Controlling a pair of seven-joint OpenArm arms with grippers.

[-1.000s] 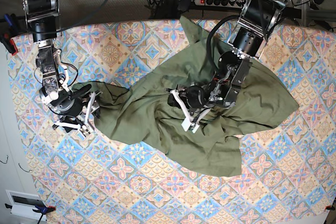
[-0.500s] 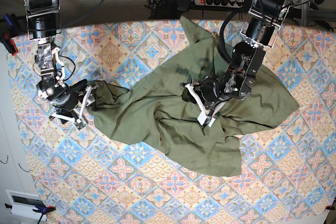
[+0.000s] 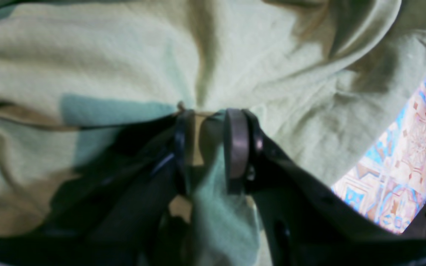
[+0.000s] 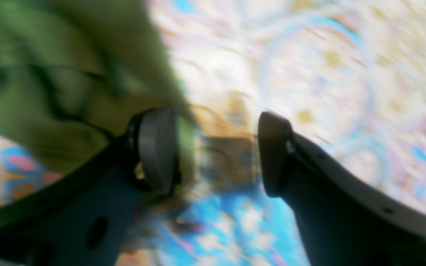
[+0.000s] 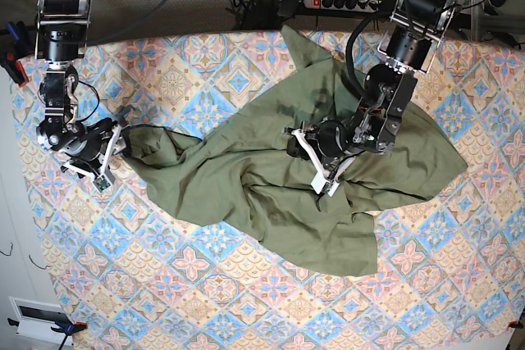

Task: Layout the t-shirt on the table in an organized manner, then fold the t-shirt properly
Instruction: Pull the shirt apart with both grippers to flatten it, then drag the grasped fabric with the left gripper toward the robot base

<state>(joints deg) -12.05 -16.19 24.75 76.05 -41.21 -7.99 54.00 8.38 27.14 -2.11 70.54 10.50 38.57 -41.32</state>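
The t-shirt lies rumpled across the middle of the surface, its long axis running from 9 to 3 o'clock. Bare patterned cloth stays free toward 6 o'clock. The left pincer is slightly open over the fabric near centre. The right pincer gapes wide at 9 o'clock, with the sleeve tip against one pad.
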